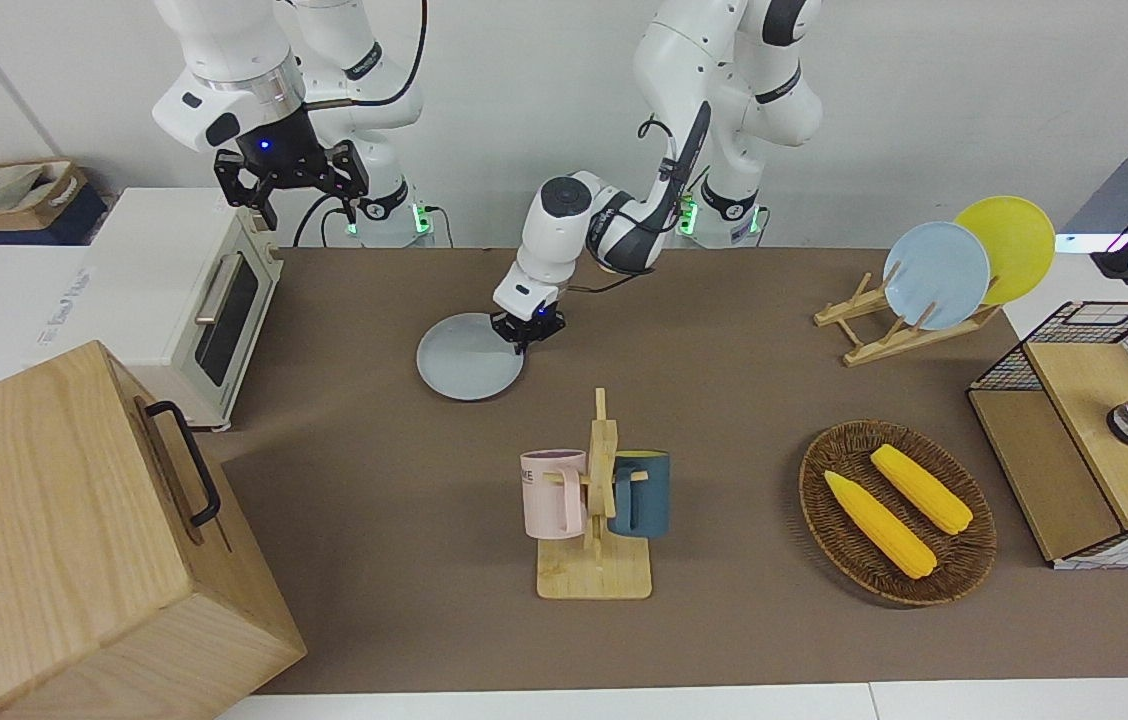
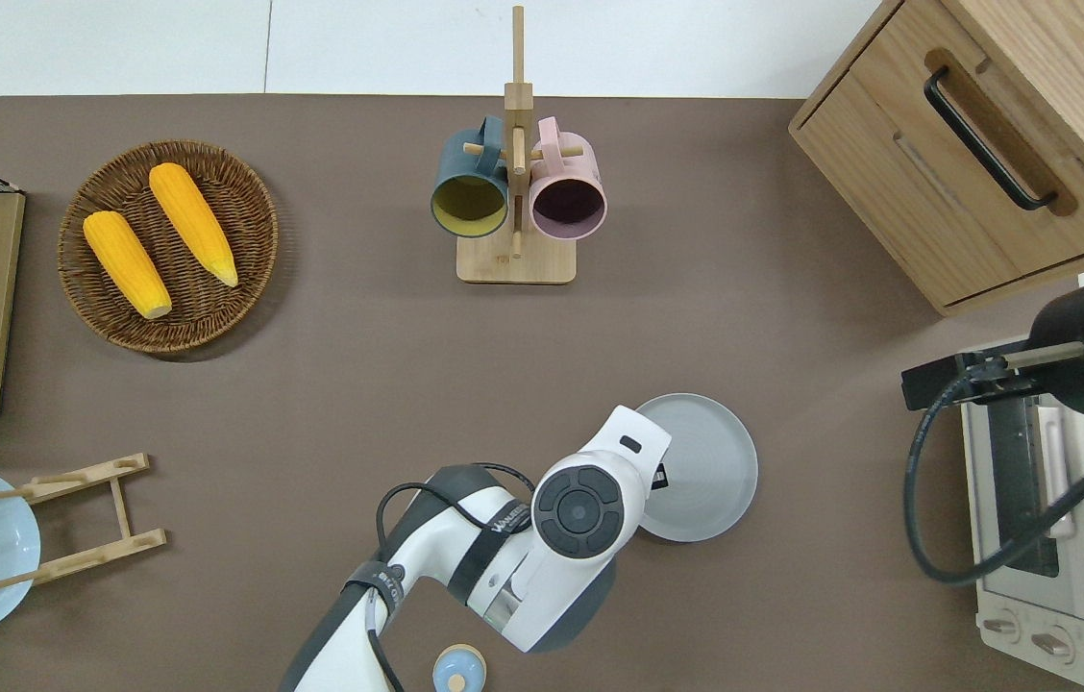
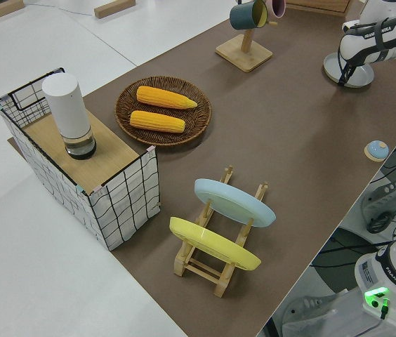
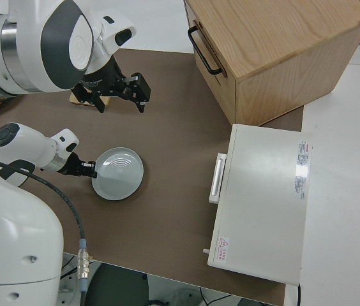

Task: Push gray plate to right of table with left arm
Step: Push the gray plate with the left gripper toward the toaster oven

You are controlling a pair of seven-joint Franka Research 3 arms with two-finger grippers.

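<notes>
Brown table lies bare between the gray plate and the toaster oven, the left end effector touching the plate's rim with fingers I cannot tell apart; the right arm is parked.

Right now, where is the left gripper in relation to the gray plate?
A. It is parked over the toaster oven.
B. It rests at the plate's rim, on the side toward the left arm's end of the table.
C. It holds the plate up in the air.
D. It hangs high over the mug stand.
B: the left gripper sits low at the rim of the gray plate, which lies flat on the table, on its side toward the left arm's end.
</notes>
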